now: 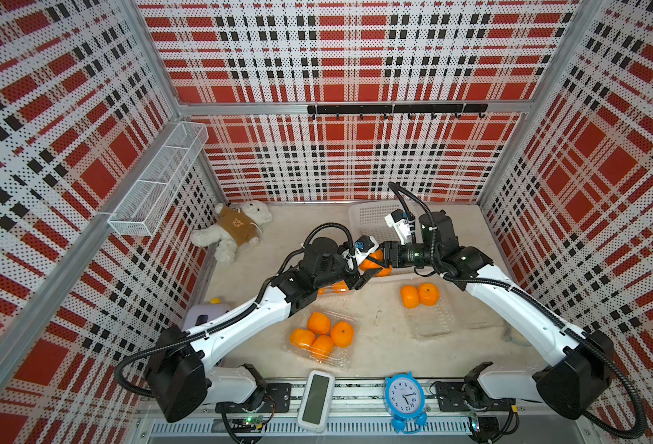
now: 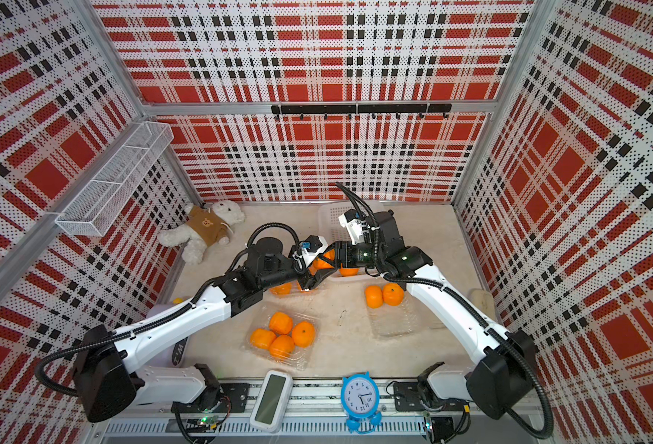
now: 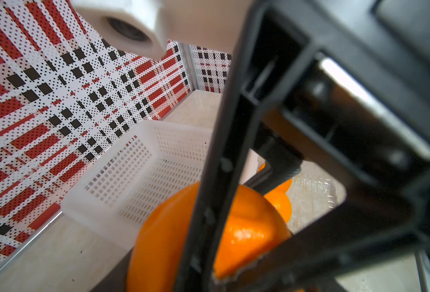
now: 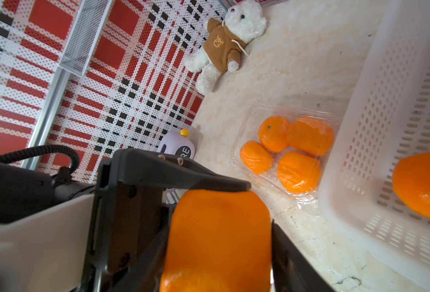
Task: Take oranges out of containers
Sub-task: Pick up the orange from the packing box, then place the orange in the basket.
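Here, glossy round orange (image 4: 219,240) — left claw (image 1: 372,265) crowding it, maybe holding it, maybe not, perforated basket (image 4: 386,126)

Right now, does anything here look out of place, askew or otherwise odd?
Both the left gripper and the right gripper crowd one orange near the white basket, and I cannot tell which holds it. That crowding looks odd. The teddy bear lies sprawled in the far-left corner.
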Available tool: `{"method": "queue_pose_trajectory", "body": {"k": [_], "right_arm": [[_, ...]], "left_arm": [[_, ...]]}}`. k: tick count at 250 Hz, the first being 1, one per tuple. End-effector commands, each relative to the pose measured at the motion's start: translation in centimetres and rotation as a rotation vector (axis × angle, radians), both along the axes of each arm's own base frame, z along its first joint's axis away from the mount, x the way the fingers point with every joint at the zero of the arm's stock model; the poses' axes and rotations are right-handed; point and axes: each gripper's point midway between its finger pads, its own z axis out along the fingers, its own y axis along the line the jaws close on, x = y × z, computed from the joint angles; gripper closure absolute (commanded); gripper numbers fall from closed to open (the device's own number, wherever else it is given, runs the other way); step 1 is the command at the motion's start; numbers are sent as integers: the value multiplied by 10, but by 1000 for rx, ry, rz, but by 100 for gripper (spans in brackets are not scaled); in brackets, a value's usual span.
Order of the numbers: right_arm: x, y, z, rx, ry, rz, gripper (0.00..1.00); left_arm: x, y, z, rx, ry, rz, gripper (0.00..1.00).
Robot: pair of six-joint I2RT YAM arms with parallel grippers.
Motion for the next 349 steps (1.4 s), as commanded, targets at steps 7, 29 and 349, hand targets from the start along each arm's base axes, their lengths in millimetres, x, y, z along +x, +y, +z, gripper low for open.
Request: {"method": "queue_pose_trajectory", "body": {"k": [7,29,349], "right_arm": [[10,-10,-7,-100,-22,-53,12],[16,-23,-14,-157,-12,-113,0],[-57,-248,-57,-757,30,-717,0]], "left_arm": [[2,-3,19,-38,-21,-16,75],[9,-3,17,-19,-3,6,77],[179,-71,-186,471,615,439,68]]}}
